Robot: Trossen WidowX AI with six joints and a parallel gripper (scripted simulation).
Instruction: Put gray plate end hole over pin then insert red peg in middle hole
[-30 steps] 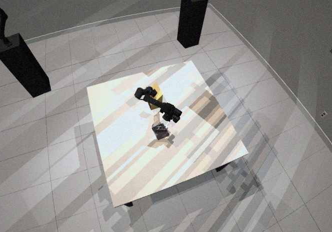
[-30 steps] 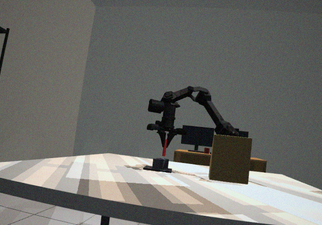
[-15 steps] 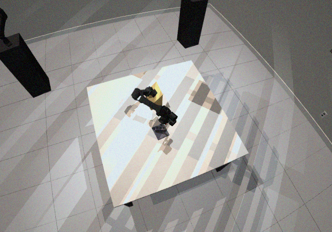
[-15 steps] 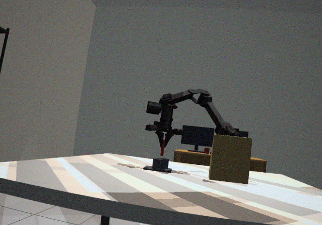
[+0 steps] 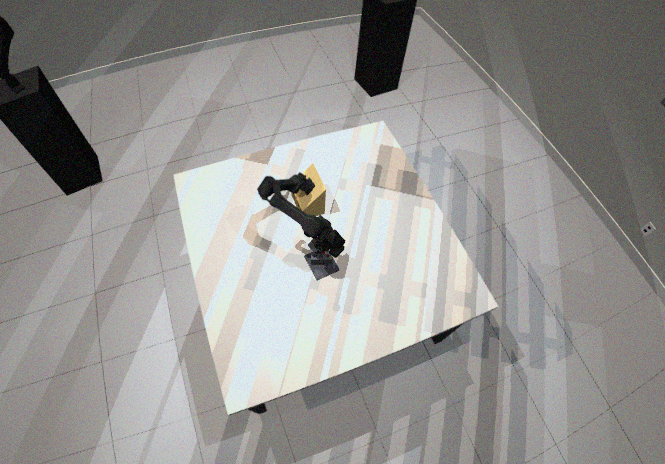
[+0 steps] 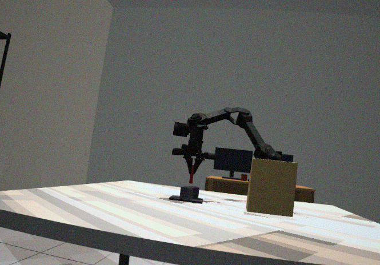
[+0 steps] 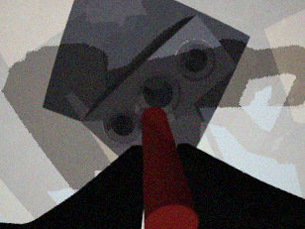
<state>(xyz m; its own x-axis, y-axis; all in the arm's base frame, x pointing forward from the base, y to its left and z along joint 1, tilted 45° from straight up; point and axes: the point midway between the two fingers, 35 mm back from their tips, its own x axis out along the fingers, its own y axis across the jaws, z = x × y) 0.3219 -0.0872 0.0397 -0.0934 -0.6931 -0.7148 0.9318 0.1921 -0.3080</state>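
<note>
the red peg (image 6: 191, 175) (image 7: 165, 163) stands near-upright above the gray plate (image 7: 141, 105), its lower end near the middle hole. my gripper (image 6: 192, 171) (image 7: 159, 155) is clamped on the peg. the plate lies on the base (image 6: 180, 199) (image 7: 74, 80), atop the table (image 5: 267, 328) (image 6: 118, 215).

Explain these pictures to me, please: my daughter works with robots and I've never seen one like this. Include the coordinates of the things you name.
The machine is a single black robot arm (image 5: 288, 210) (image 6: 256, 134), mounted on a yellow block (image 5: 317, 203) (image 6: 271, 187) on a table (image 5: 267, 328) (image 6: 152, 224).

The first picture looks down from above, the second from the side; the third comes from a camera near the arm's fingers (image 6: 192, 171).

Those fingers hold a red peg (image 6: 191, 177) (image 7: 165, 168). Below it on the table is a dark base (image 5: 317, 273) (image 6: 176, 198) (image 7: 74, 73) bearing a gray piece with round holes (image 7: 141, 105). The peg's tip is above that piece, not in it.
</note>
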